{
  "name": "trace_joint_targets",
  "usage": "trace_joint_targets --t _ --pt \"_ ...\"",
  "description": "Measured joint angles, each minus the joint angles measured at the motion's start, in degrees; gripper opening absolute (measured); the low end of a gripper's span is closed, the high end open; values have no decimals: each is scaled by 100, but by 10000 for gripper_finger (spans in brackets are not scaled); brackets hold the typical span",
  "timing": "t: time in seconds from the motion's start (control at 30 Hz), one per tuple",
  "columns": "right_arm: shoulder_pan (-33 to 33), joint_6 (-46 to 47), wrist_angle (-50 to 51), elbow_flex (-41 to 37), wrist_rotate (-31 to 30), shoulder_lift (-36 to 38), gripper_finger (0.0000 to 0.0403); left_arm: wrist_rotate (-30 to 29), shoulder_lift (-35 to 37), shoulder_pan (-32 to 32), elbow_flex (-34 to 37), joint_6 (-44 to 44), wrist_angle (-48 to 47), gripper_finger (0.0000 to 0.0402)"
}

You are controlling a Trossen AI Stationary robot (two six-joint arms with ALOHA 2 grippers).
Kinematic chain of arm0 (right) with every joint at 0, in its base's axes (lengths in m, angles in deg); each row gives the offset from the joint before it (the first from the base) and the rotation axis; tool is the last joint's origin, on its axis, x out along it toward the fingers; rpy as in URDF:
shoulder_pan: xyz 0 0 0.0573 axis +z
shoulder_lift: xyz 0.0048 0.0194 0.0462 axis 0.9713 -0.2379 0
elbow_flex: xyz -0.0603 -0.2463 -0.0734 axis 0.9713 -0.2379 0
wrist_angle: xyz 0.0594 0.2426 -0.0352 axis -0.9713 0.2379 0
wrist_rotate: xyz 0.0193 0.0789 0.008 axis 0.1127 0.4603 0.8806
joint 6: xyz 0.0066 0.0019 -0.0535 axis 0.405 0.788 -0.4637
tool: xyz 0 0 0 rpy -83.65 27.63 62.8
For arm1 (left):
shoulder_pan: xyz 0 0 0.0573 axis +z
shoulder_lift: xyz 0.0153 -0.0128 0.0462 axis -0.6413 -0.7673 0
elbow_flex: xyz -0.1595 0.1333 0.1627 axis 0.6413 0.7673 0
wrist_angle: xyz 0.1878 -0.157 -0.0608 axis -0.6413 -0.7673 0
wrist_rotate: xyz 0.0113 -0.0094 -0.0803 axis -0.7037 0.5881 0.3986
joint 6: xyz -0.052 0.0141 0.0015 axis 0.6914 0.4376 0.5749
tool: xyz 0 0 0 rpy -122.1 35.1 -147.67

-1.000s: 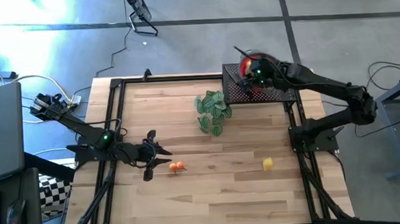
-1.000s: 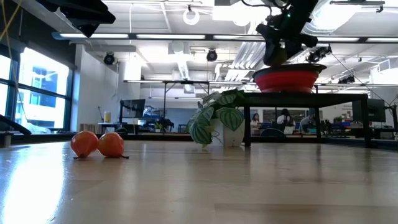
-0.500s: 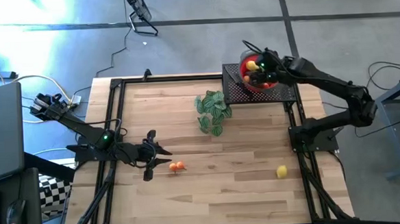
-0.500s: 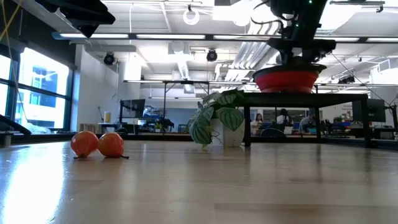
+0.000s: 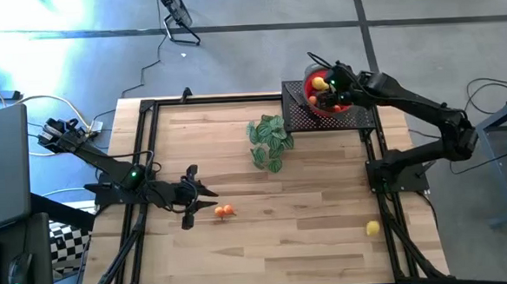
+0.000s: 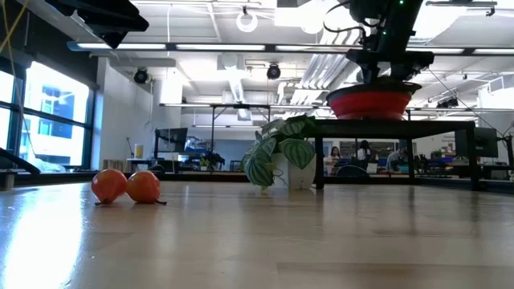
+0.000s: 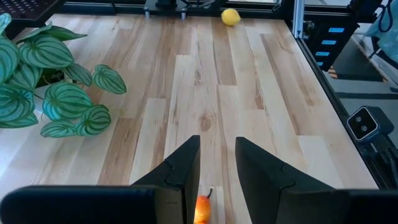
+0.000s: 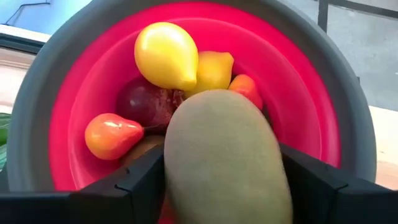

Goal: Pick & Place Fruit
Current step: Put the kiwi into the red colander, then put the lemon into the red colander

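Note:
My right gripper (image 5: 331, 87) hangs over the red bowl (image 5: 309, 76) on the black raised platform (image 5: 300, 115) at the far right. It is opening around a brown-green fruit (image 8: 224, 155). In the bowl lie yellow lemons (image 8: 166, 55) and red and orange pieces. Two orange fruits (image 5: 225, 210) rest on the table just ahead of my left gripper (image 5: 203, 199), which hovers open above them. One loose lemon (image 5: 373, 228) lies near the table's right edge. My right gripper is letting go of the brown-green fruit at its two long sides (image 8: 177, 174), one finger (image 8: 140, 186) at each. The fingers slant down from above the bowl. The fruit is lifted clear, hanging over the fruit in the bowl.
A green leafy plant sprig (image 5: 269, 139) stands on the table left of the platform. Bare wood stretches between the orange fruits and the loose lemon. Black frame rails (image 5: 379, 187) run along the table's sides.
My right gripper, with the brown-green fruit, has swung a little toward the far right over the bowl and tipped further down, then kept still. The loose lemon has rolled along the table toward the near right corner.

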Motion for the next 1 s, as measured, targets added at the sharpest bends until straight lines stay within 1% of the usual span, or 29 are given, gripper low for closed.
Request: trace_joint_targets --t 0.2,0.3,0.43,0.67,0.8,1.0 --pt "2 -183 -4 0 -40 0 304 0 0 0 0 0 0 99" --pt "2 -293 -1 0 25 2 319 0 0 0 0 2 0 99" --pt "4 -471 -1 0 255 165 314 1 0 0 0 2 0 99" --pt "4 -839 -14 0 520 805 277 2 0 0 0 2 -14 99" --pt "4 -920 -185 0 1204 1312 257 2 0 0 0 2 -20 99" --pt "67 -901 -600 0 2690 1846 229 1 0 0 0 0 -20 99"
